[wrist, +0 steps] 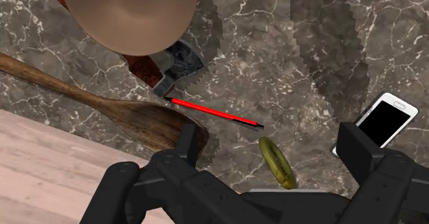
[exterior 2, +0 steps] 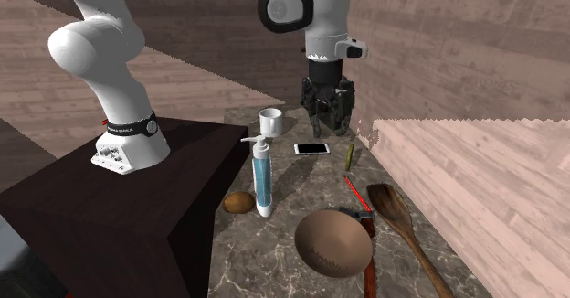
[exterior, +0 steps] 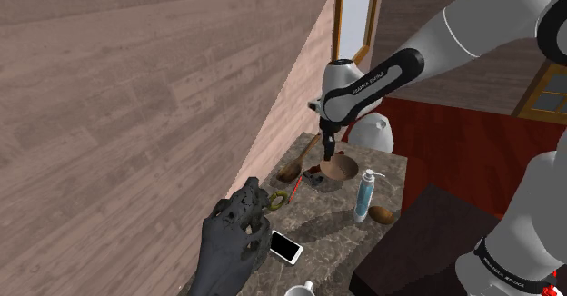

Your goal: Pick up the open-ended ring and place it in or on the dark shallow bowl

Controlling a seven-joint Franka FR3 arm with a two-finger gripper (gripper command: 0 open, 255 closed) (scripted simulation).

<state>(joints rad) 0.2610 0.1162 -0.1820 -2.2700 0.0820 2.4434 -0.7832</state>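
- Your white Franka arm with dark joints [exterior: 459, 35] reaches up and toward the shoulder view's left, then bends down at the wrist [exterior: 350, 90].
- Your all-black 2-finger gripper [wrist: 271, 146] hangs below it, pointing downward.
- Its 2 fingers [wrist: 371, 162] stand wide apart, clasping nothing between them.
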